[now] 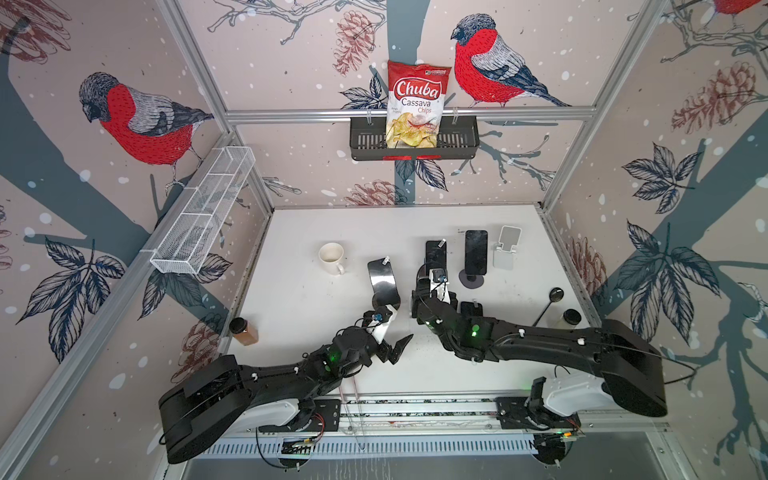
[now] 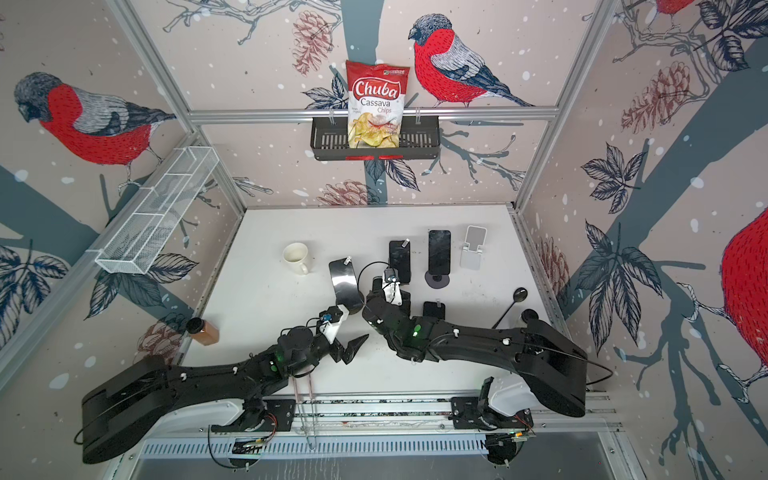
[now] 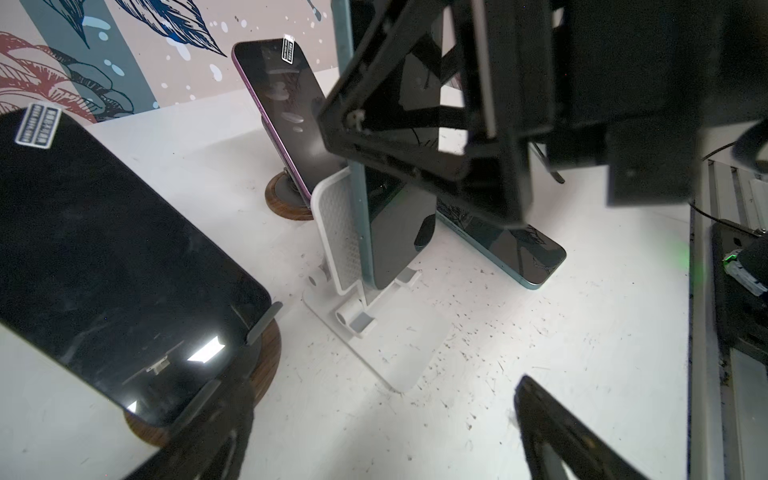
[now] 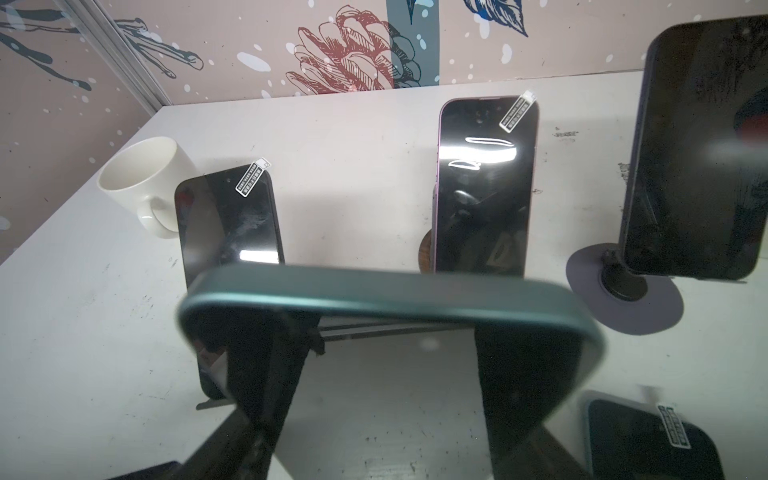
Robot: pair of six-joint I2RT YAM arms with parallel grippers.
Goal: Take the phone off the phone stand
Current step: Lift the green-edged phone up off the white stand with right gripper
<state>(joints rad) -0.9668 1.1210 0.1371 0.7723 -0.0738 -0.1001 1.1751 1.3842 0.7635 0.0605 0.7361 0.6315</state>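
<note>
A teal-edged phone (image 3: 395,249) stands upright in a white folding phone stand (image 3: 338,224), its lower edge down at the stand's lip. My right gripper (image 1: 419,300) is shut on the phone's upper part, one finger at each side edge. The right wrist view shows the phone's top edge (image 4: 390,297) across the right gripper (image 4: 386,374). In the top views the arm hides most of the phone. My left gripper (image 1: 397,349) hangs open and empty over bare table, near the front of the stand; its fingers (image 3: 552,428) frame the stand's base.
Other phones lean on a wooden round stand (image 1: 383,282), on a second wooden stand (image 1: 435,255) and on a grey disc stand (image 1: 476,251). One lies flat (image 1: 471,309). An empty white stand (image 1: 507,247), mug (image 1: 331,257), spice jar (image 1: 243,331) and black spoon (image 1: 548,303) surround them.
</note>
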